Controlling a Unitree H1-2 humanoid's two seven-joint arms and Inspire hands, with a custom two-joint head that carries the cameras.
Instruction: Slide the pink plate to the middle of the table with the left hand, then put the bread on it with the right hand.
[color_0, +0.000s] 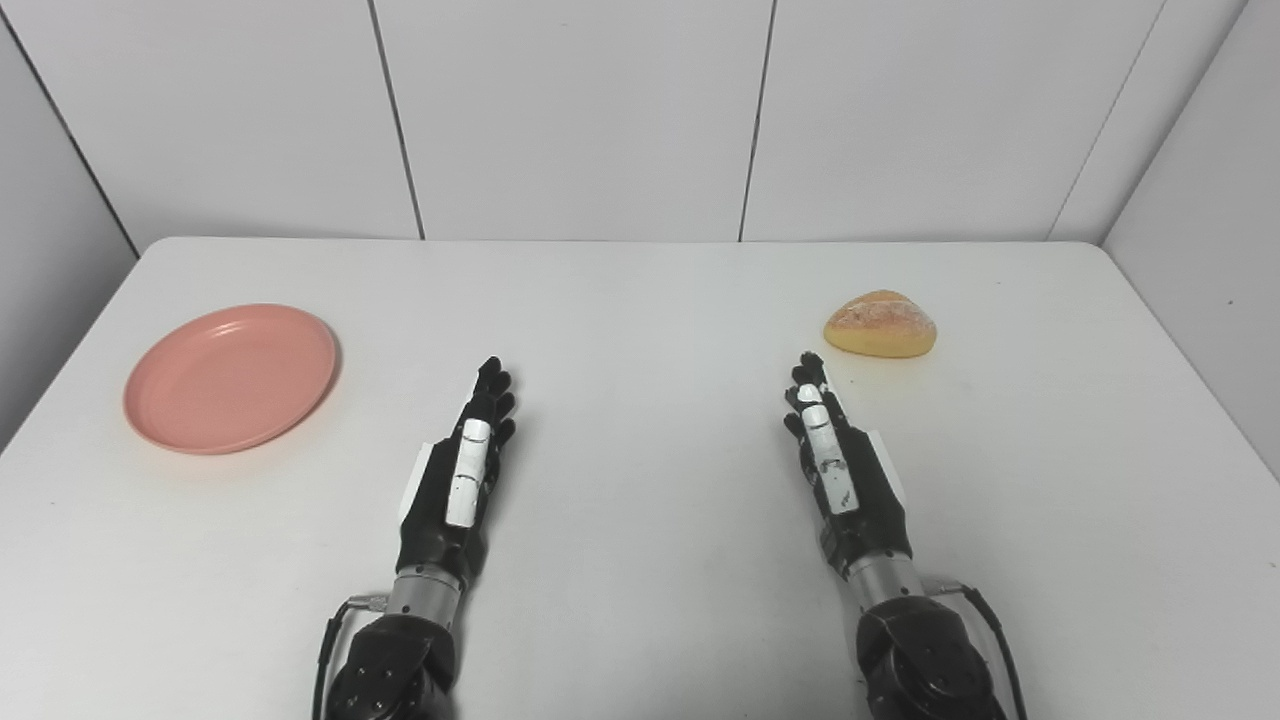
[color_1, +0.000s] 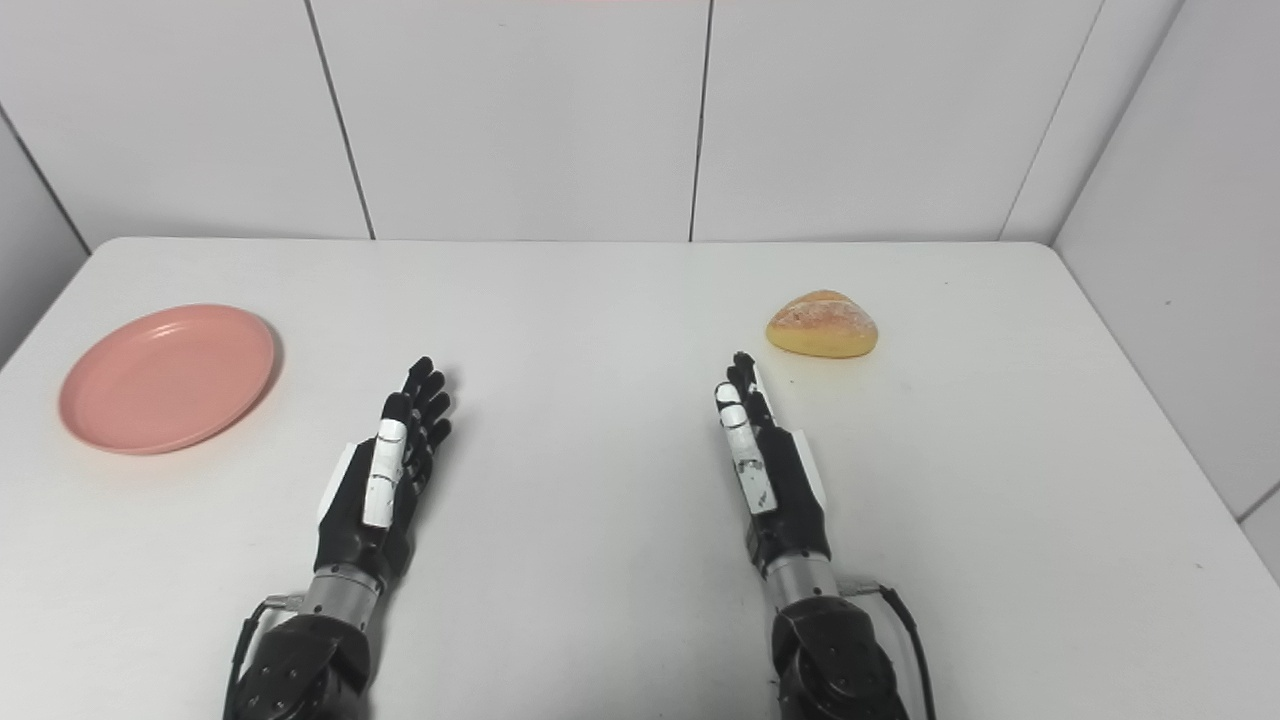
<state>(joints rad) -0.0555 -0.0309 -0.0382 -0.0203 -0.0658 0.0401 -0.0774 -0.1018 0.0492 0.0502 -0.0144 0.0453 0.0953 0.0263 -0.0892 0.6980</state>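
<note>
round glossy pink plate (color_0: 230, 377) | domed crusty bread (color_0: 881, 324) | smooth white table (color_0: 640, 300)

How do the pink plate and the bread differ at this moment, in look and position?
The pink plate is flat, wide and smooth pink; the bread is a smaller golden-brown mound with a crusty top. The plate lies on the table's left side, out beyond the left hand; the bread lies on the right, just past the right hand. Both rest untouched on the white table.
</note>
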